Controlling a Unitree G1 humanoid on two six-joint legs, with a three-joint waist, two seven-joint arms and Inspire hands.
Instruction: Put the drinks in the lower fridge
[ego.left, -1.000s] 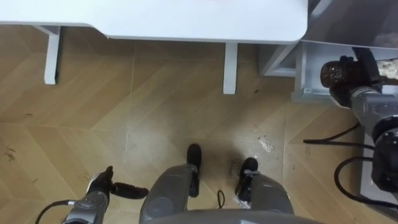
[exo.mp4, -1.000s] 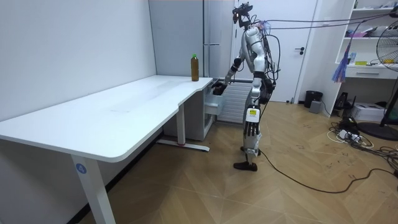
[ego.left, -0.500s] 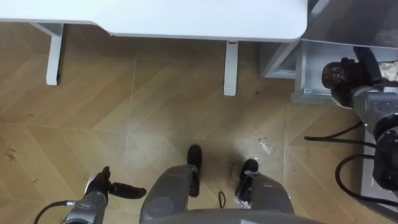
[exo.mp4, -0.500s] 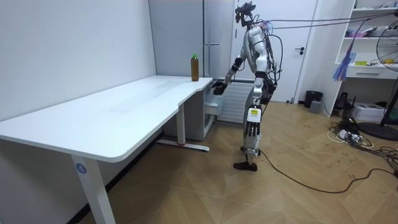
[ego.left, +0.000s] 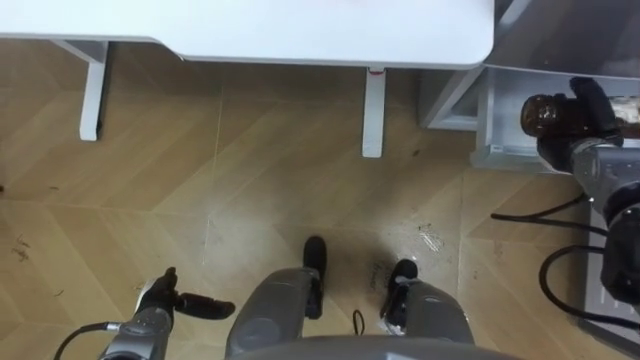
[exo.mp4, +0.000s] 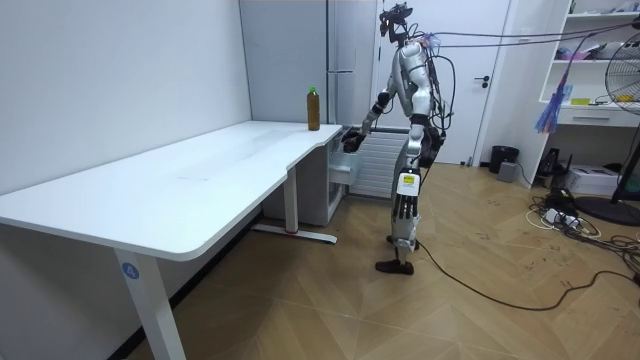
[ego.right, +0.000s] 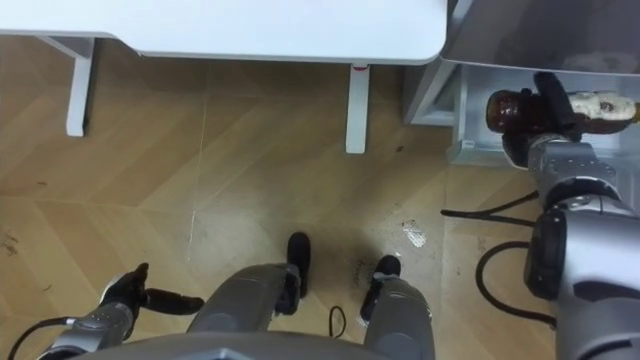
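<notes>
Brown bottle (ego.right: 505, 108) clasped in right robot hand (ego.right: 548, 118) over fridge drawer (ego.left: 488, 130); left robot hand (ego.left: 160, 297) relaxed.

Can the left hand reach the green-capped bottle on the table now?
Probably not: left hand hangs low by the leg, far from the green-capped bottle on the table; right hand grips a brown bottle.

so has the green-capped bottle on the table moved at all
No. The bottle stands on the same spot at the table's far corner, in front of the fridge.
</notes>
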